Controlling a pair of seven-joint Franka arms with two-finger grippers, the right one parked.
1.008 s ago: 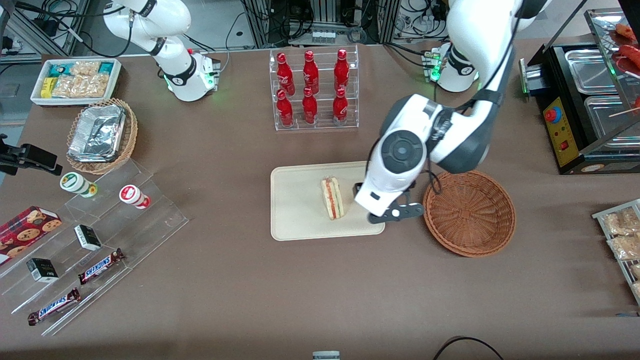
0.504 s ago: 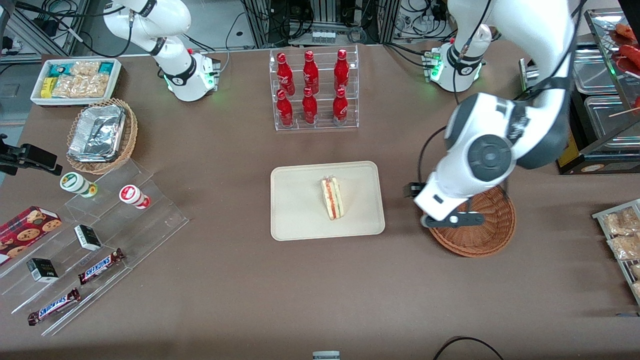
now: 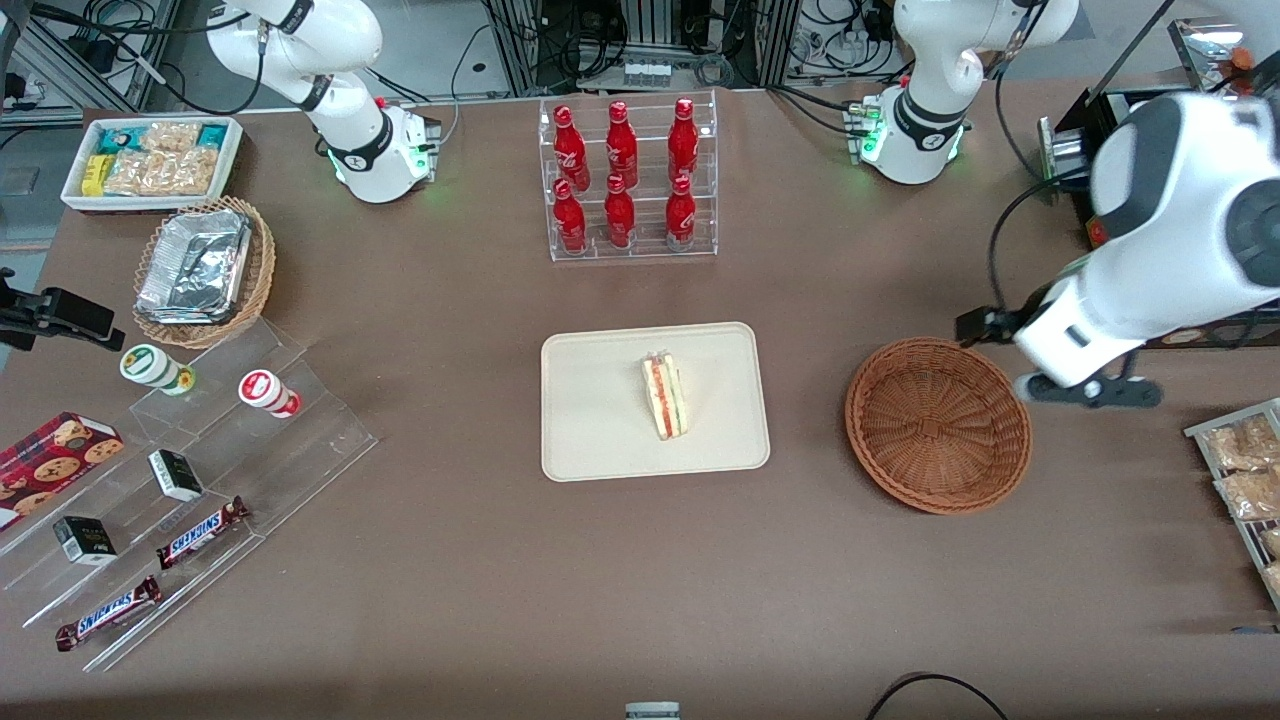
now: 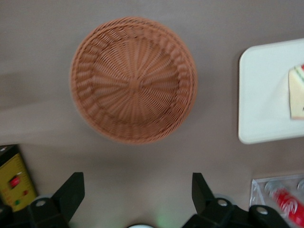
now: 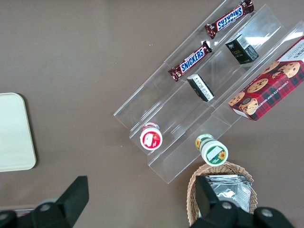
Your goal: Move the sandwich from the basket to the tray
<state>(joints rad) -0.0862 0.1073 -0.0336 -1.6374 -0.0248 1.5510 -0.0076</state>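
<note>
The sandwich (image 3: 663, 397), a pale wedge with red, orange and green filling, lies on the cream tray (image 3: 600, 420) in the middle of the table. The reddish-brown woven basket (image 3: 938, 425) stands empty beside the tray, toward the working arm's end. My gripper (image 3: 1090, 390) hangs above the table beside the basket, farther toward that same end. In the left wrist view the gripper (image 4: 135, 190) is open with nothing between its fingers (image 4: 71, 190). That view also shows the basket (image 4: 134, 80), the tray (image 4: 266, 95) and the sandwich (image 4: 297, 92).
A clear rack of red bottles (image 3: 625, 180) stands farther from the front camera than the tray. A black appliance (image 3: 1150, 220) and a rack of snack packets (image 3: 1245, 480) sit close to my gripper. Acrylic steps with candy bars (image 3: 180, 480) lie toward the parked arm's end.
My gripper has moved away from the tray, across the basket, toward the working arm's end of the table. The sandwich has stayed on the tray.
</note>
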